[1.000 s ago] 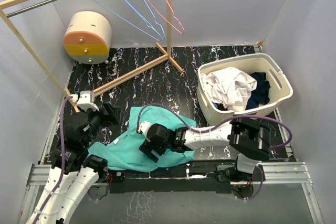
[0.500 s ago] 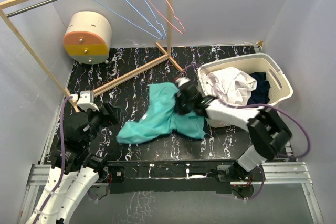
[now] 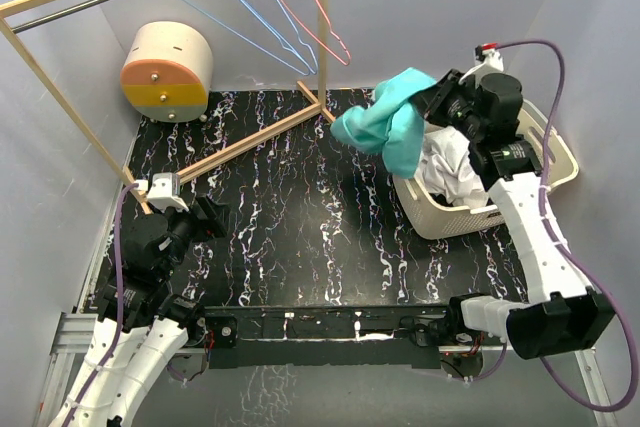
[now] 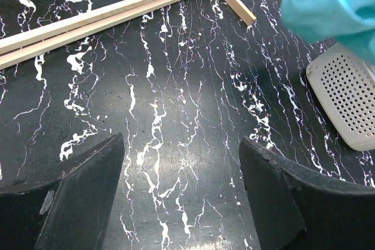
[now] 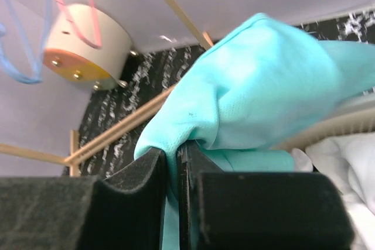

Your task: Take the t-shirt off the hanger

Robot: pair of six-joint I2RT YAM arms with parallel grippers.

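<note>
From above, my right gripper (image 3: pixel 438 105) holds the t-shirt (image 3: pixel 385 122) in the air, free of any hanger, at the basket (image 3: pixel 445 219) edge.
Left wrist view: my left gripper (image 4: pixel 181 168) is wide open and empty.
Right wrist view: my fingers (image 5: pixel 149 165) are closed on the cloth. I think I should carry it fully over the basket before letting go.

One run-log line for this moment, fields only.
right gripper: shut on teal t-shirt, aloft near laundry basket | left gripper: open, empty
</note>
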